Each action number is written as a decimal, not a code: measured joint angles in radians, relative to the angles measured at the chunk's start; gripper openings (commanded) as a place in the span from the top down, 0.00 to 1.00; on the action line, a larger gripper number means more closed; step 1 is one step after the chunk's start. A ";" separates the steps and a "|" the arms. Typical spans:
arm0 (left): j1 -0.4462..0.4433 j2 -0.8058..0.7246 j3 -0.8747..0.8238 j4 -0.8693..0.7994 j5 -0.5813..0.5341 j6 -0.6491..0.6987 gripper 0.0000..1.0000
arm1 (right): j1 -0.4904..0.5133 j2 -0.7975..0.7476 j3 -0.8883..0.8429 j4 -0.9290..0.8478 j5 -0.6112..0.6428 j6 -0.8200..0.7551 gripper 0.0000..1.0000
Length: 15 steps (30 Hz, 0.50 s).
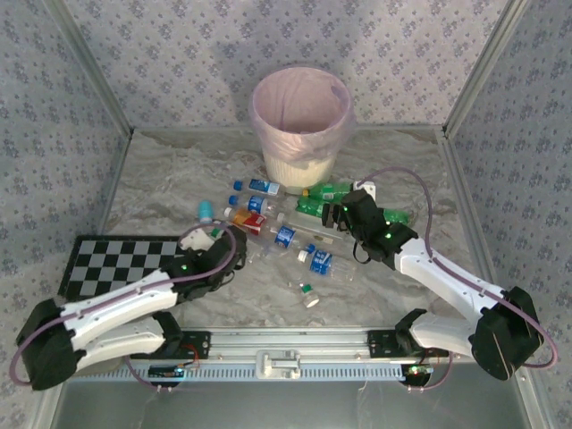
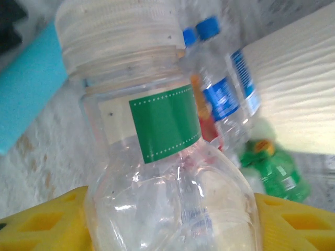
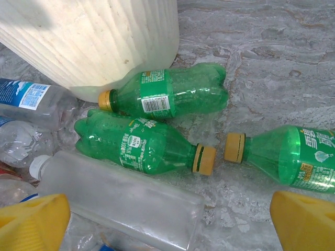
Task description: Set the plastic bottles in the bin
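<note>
The cream bin (image 1: 299, 116) with its pink bag stands at the back middle; its ribbed wall (image 3: 94, 42) shows in the right wrist view. Plastic bottles lie in front of it: blue-labelled ones (image 1: 284, 237), a red-labelled one (image 1: 250, 221) and green ones (image 1: 326, 190). My left gripper (image 1: 217, 236) is shut on a clear bottle (image 2: 167, 157) with a green label and a white cap, squeezed between the yellow fingers (image 2: 42, 222). My right gripper (image 3: 167, 230) hangs open over a frosted clear bottle (image 3: 115, 198). Three green bottles with yellow caps (image 3: 141, 144) lie just beyond it.
A checkerboard (image 1: 116, 264) lies at the left under the left arm. A teal object (image 1: 206, 211) stands beside the bottle pile. A small white-capped bottle (image 1: 308, 295) lies alone nearer the front. Patterned walls close in the back and both sides.
</note>
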 measured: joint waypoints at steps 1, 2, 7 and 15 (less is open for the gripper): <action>0.020 -0.035 0.000 0.004 -0.007 0.044 0.58 | 0.000 0.000 0.000 0.000 0.000 0.002 0.00; 0.042 -0.064 0.000 0.012 -0.007 0.085 0.58 | 0.000 0.000 0.000 0.001 0.000 0.003 0.00; 0.237 -0.165 0.006 0.074 0.086 0.326 0.59 | 0.000 0.011 0.000 0.006 -0.001 0.005 0.00; 0.484 -0.034 0.201 0.121 0.399 0.612 0.60 | 0.000 0.020 0.000 0.013 -0.012 0.007 0.00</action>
